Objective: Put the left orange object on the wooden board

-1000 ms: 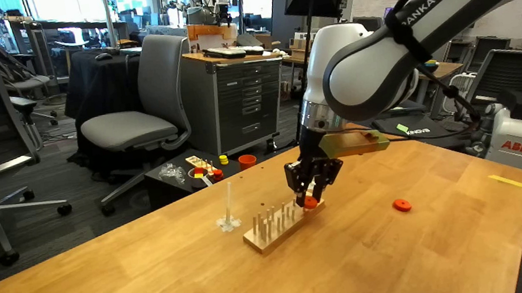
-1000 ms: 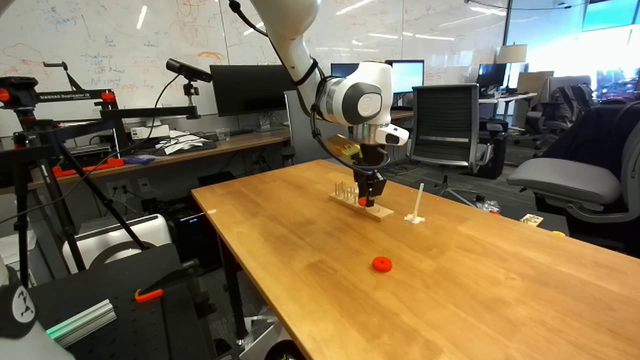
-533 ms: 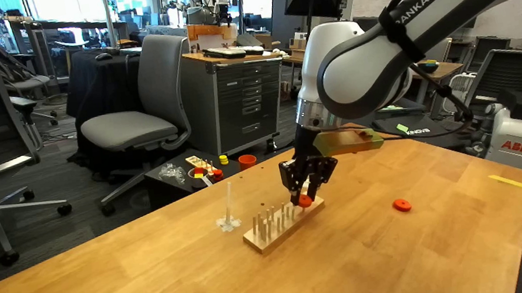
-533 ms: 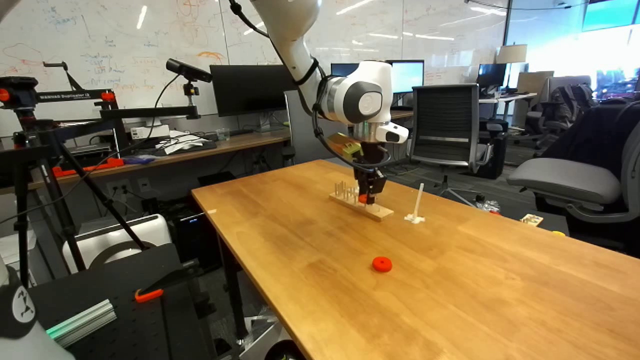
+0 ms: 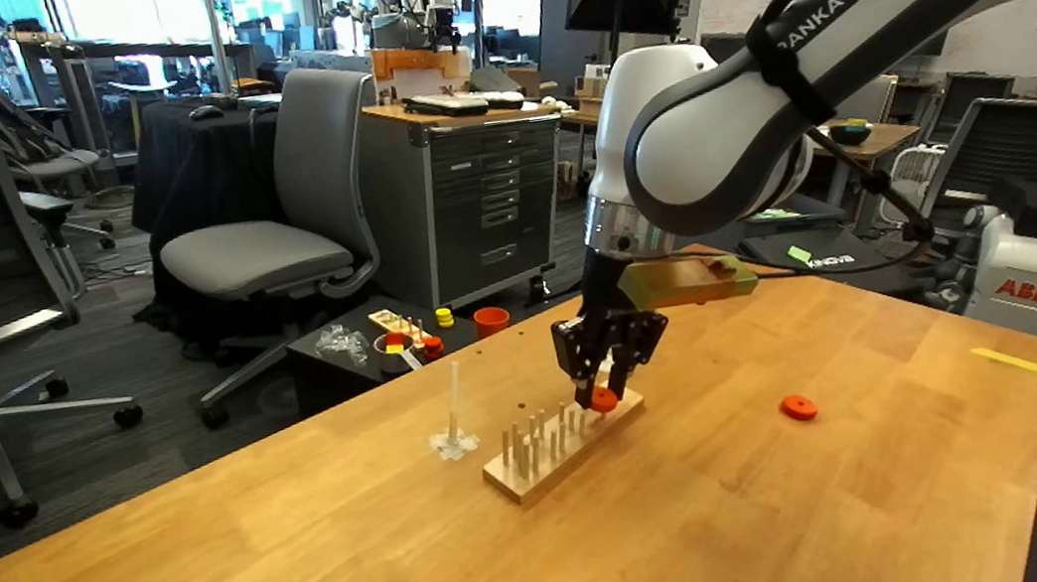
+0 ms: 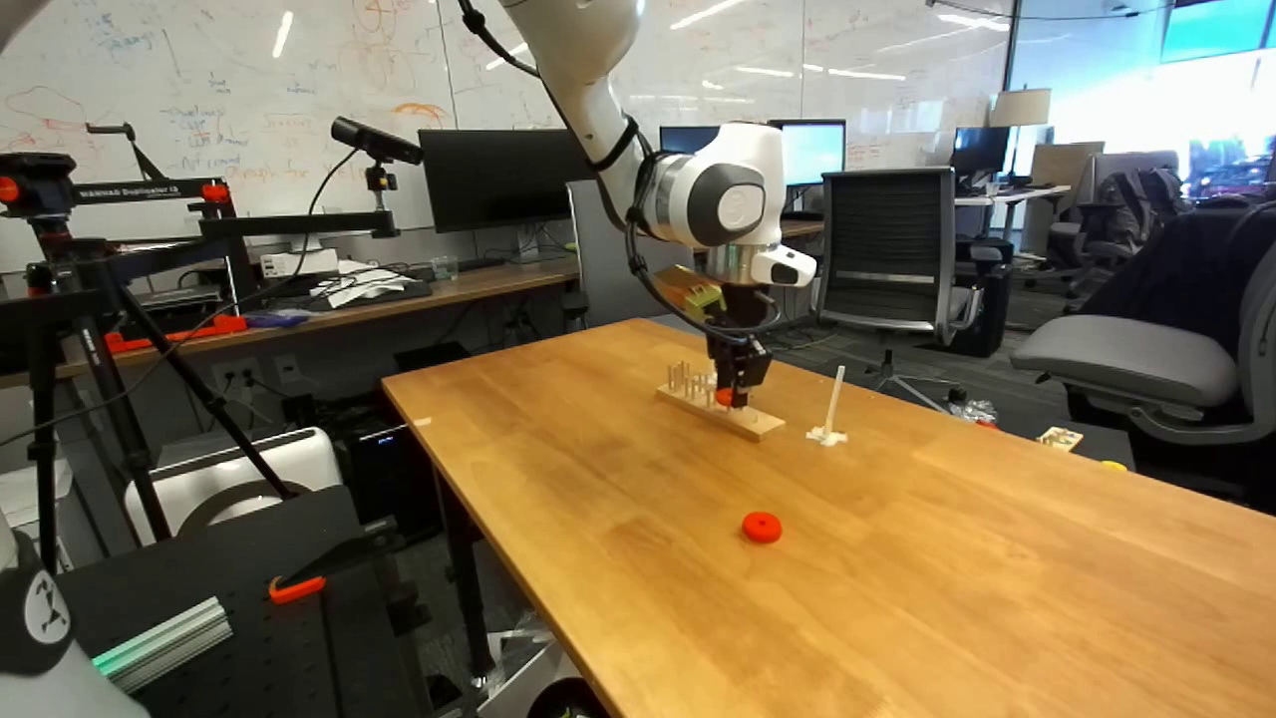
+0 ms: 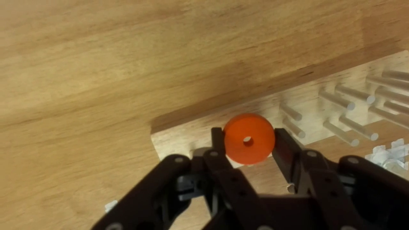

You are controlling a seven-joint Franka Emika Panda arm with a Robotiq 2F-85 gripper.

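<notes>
We find the end effector (image 5: 603, 396) has edged slightly sideways and all but paused; jaws part-way apart, it pinches the round orange disc (image 7: 249, 154) over the pale rectangular pegged wooden board (image 7: 185, 137) — contact is hard to judge; likely final alignment before release.

Thin sticks (image 7: 335, 99) on the wooden board (image 7: 179, 136) stand in the way just beside the end effector (image 7: 250, 140); a taller stick (image 6: 833, 401) blocks some room near the board; on the board's other side, the desk (image 5: 789, 516) has free room around a red ring (image 5: 799, 407).
</notes>
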